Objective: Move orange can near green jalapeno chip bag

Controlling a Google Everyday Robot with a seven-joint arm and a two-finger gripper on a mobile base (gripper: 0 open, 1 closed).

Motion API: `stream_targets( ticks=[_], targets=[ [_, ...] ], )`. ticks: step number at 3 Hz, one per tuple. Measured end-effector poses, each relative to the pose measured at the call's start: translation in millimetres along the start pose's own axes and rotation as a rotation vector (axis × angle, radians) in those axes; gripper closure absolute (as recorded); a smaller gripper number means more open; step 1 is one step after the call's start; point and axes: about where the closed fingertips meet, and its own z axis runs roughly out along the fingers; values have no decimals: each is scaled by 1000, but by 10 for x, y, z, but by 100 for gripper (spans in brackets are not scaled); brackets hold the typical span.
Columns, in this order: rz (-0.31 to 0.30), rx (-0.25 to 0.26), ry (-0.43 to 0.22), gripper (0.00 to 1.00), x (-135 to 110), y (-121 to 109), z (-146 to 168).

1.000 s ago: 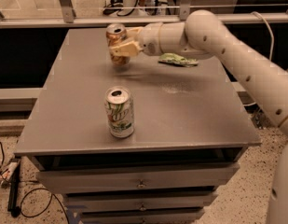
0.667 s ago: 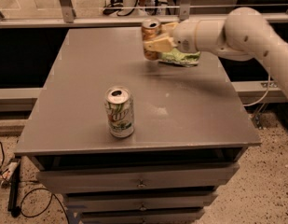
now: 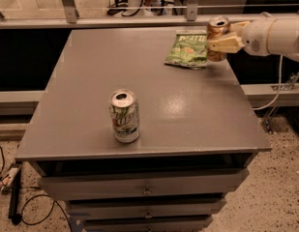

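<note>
Over the far right corner of a grey table (image 3: 91, 81), the robot's pale arm (image 3: 279, 35) reaches in from the right to where the green jalapeno chip bag (image 3: 186, 50) lies flat. The orange can (image 3: 217, 27) is upright just beside the bag's right edge, the gripper (image 3: 218, 45) clamped around its middle, apparently ready to let go. Whether its base touches the tabletop is unclear, and a white can (image 3: 124, 116) stands well apart near the front.

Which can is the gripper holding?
The orange can, clamped by the gripper beside the green bag; the white can stands free near the front.
</note>
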Motion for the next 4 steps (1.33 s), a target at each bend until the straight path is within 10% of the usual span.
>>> stream_targets(
  ticks=[2, 4],
  targets=[
    [66, 55, 35, 100, 285, -480, -168],
    [97, 11, 0, 100, 305, -480, 89]
  ],
)
